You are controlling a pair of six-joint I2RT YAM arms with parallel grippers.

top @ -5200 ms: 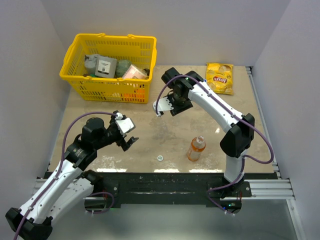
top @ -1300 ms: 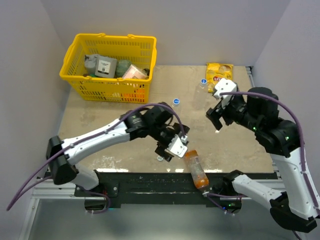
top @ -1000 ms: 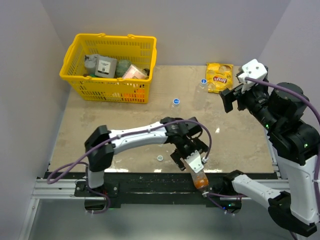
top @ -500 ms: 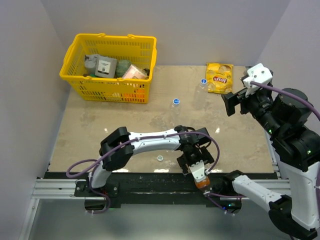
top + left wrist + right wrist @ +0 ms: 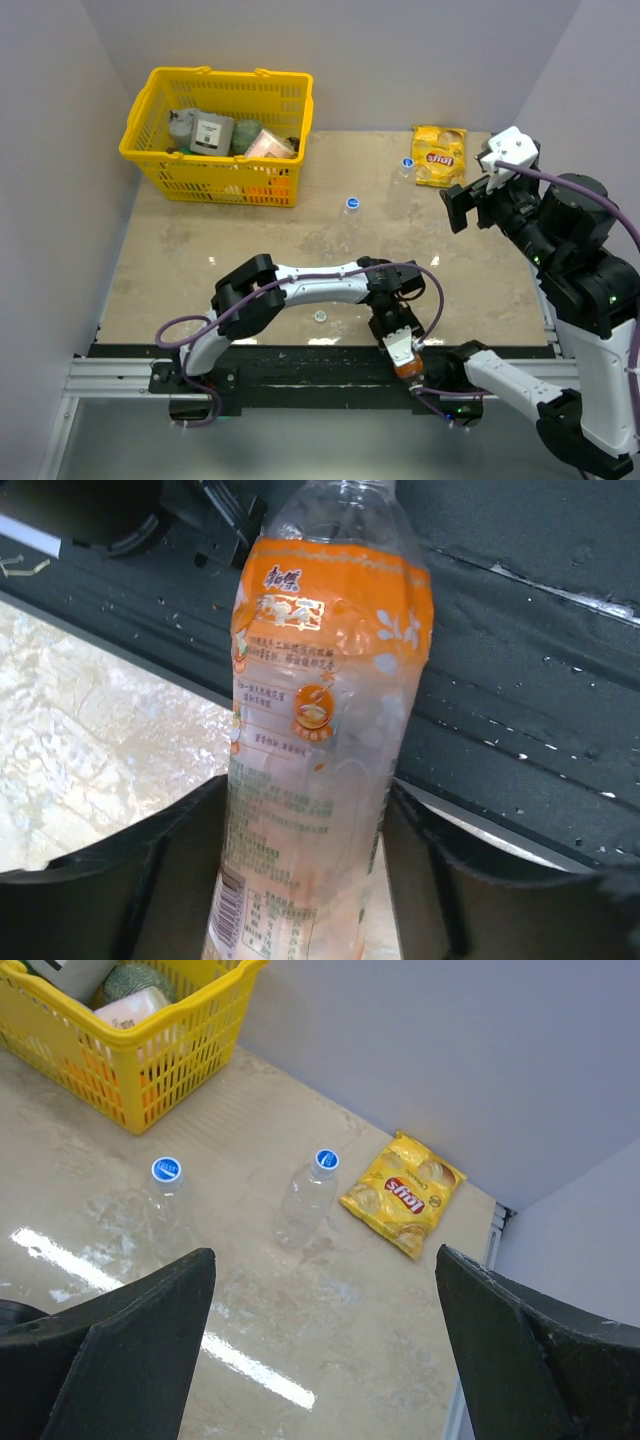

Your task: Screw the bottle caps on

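At the near edge, the left pincer [image 5: 305, 875] clasps the orange bottle [image 5: 322, 710]; the right pincer [image 5: 322, 1260] gapes empty.

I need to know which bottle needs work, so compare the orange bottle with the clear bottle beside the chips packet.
The orange bottle has an orange label; the clear bottle is colourless and unlabelled. The orange bottle lies on its side over the table's near edge, while the clear bottle stands upright, blue cap on. The orange bottle sits between the left gripper's jaws; nothing touches the clear bottle. Both are plastic drink bottles.
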